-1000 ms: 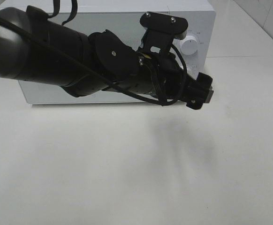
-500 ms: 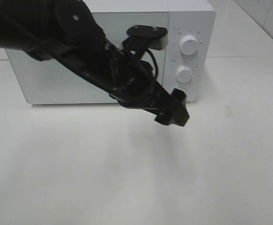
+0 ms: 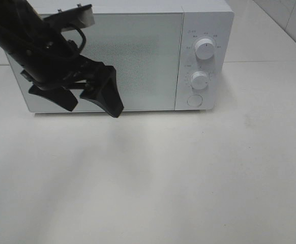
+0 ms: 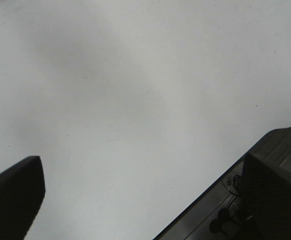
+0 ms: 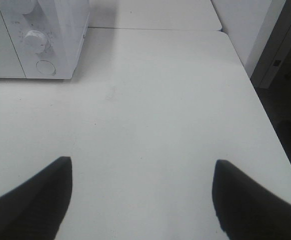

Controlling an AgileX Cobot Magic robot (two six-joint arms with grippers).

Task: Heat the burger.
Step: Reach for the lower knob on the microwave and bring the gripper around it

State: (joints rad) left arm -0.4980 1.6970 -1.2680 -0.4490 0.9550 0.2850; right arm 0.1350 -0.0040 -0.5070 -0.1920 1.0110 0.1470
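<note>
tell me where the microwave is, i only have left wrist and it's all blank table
Observer: The microwave stands at the back of the table, and the left tool hangs open in front of the left part of its door.
Operator: door open or shut
Observer: Shut. The door lies flush across the front.
Operator: any burger out there
Observer: No burger shows in any view. The right wrist view has only bare table under the open right tool.
</note>
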